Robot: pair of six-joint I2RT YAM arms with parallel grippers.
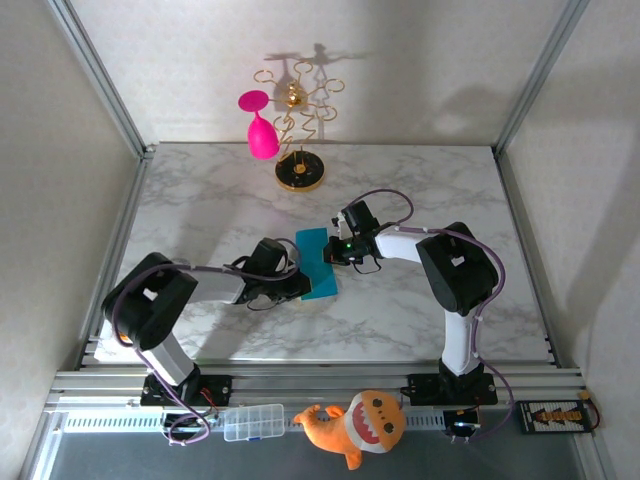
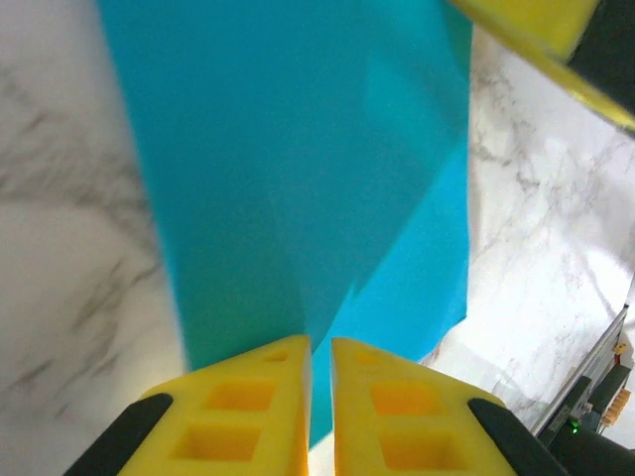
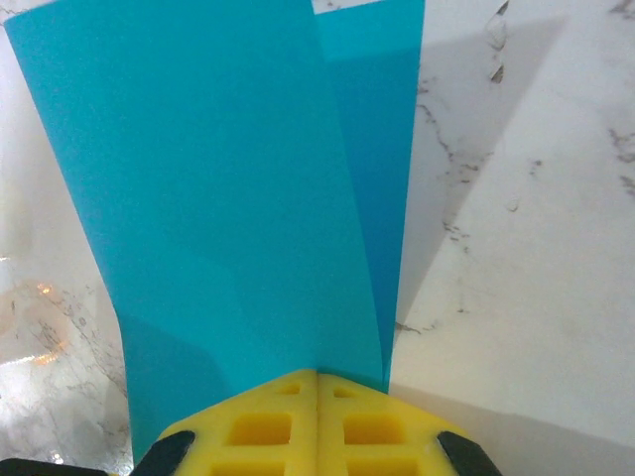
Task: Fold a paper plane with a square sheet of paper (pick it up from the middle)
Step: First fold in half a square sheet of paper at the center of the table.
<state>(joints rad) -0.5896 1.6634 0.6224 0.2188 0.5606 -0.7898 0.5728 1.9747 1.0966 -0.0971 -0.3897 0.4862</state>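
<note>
The square sheet of paper (image 1: 320, 262) is turquoise-blue and lies mid-table, partly folded over on itself. My right gripper (image 1: 335, 250) is at its right edge. In the right wrist view that gripper (image 3: 317, 375) is shut on the paper (image 3: 218, 178), and a flap rises from its yellow tips over a lower layer. My left gripper (image 1: 300, 285) is at the sheet's near-left corner. In the left wrist view its jaws (image 2: 319, 342) stand almost together with a thin slit, over the paper (image 2: 298, 149). Nothing shows between them. A yellow finger of the right gripper (image 2: 536, 25) shows at the top right.
A gold stand (image 1: 299, 170) with a pink goblet (image 1: 260, 130) hanging on it is at the back of the marble table (image 1: 430, 180). An orange plush toy (image 1: 355, 425) and a clear plastic box (image 1: 253, 422) lie on the front rail. Metal frame posts flank the table.
</note>
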